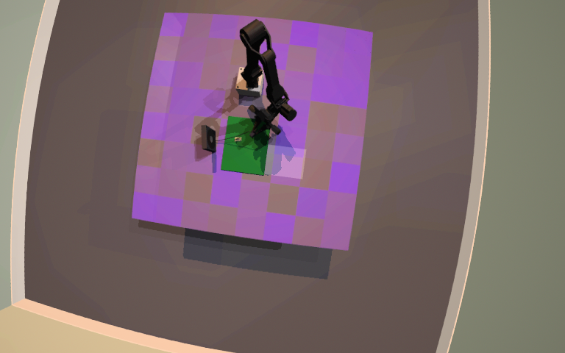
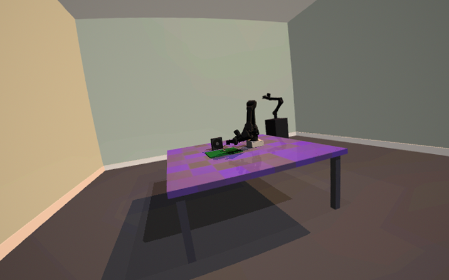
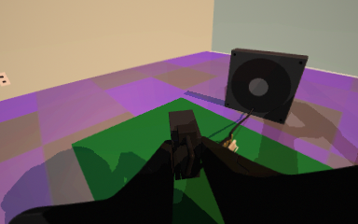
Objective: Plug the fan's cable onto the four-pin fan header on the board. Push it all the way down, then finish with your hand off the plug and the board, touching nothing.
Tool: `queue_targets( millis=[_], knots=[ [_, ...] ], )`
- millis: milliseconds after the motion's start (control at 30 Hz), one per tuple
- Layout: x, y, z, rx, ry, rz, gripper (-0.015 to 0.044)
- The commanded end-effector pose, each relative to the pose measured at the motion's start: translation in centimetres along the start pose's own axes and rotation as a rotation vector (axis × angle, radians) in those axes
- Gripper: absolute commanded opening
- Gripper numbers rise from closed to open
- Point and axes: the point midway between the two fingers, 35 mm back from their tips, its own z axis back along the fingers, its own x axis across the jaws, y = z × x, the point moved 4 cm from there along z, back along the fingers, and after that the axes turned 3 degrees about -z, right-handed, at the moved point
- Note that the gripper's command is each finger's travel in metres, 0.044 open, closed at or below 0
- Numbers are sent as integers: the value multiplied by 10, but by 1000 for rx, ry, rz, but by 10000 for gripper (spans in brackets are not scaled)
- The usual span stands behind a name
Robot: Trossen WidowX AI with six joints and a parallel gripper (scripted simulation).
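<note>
My gripper [image 1: 252, 134] [image 3: 185, 144] is shut on the fan cable's dark plug [image 3: 185, 135], above the green board [image 1: 241, 159] [image 2: 214, 154] [image 3: 140, 126]. The pale fan header [image 1: 237, 139] [image 3: 232, 146] stands on the board, to the left of my gripper in the top view and to the right of the fingers in the wrist view. The black fan [image 1: 208, 139] [image 2: 217, 143] [image 3: 261, 86] stands upright beside the board. Thin dark wires [image 3: 239, 124] run from the fan toward the gripper; the fingers hide part of them. The plug is apart from the header.
The arm's pale base block [image 1: 249, 85] [image 2: 255, 143] stands behind the board on the purple checkered table [image 1: 199, 216] [image 2: 302, 149]. Another black arm [image 2: 278, 105] stands on a pedestal beyond the table. Part of one more shows at the right edge of the exterior view.
</note>
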Motion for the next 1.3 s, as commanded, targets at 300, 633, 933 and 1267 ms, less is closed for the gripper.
queue_targets(
  millis=[300, 633, 933, 1267],
  knots=[
    [0, 12, -2, -5, 2, -1, 0],
    [-1, 20, -4, -5, 2, -1, 0],
    [-1, 27, -5, -5, 2, -1, 0],
    [-1, 34, -7, -4, 2, 0, 0]
  ],
)
